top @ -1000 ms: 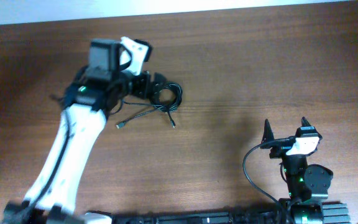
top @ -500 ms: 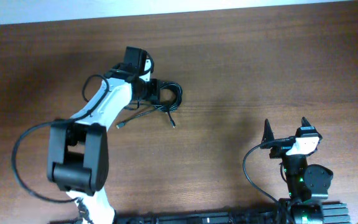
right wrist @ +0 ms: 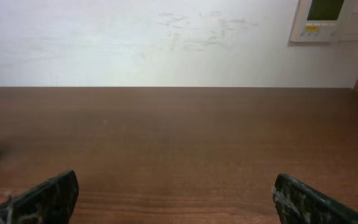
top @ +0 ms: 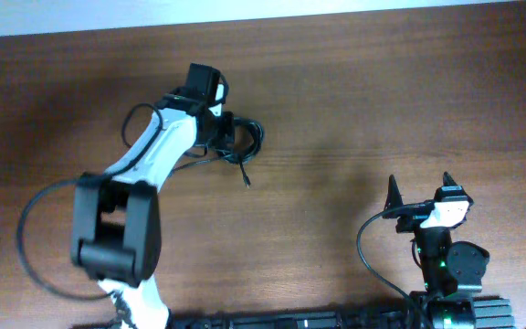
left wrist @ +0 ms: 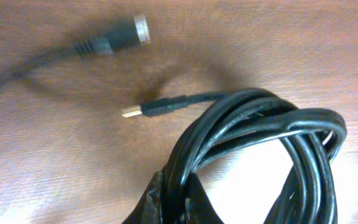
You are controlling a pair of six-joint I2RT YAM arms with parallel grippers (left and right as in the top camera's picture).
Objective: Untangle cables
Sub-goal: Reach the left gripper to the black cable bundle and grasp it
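The cables (left wrist: 247,115) looked light and limp; I judged the coil the best hold. My left hand (top: 223,128) appeared clamped on their coil, and my right hand (top: 419,183) stood apart.

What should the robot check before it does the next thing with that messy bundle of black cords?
1. Does the left tool grip the cables? Ok: in the left wrist view it looks closed on the bundle's strands.
2. Are the cables untangled? Not ok: the strands loop over each other.
3. Is the small gold-tipped plug reachable? Ok: it sticks out beside the loops.
4. Is the round silver-tipped plug free? Cannot tell: it is blurred and its cord leaves the view.
5. Is the right tool ready to help? Ok: it is open, holds nothing and sits well away from the cables.
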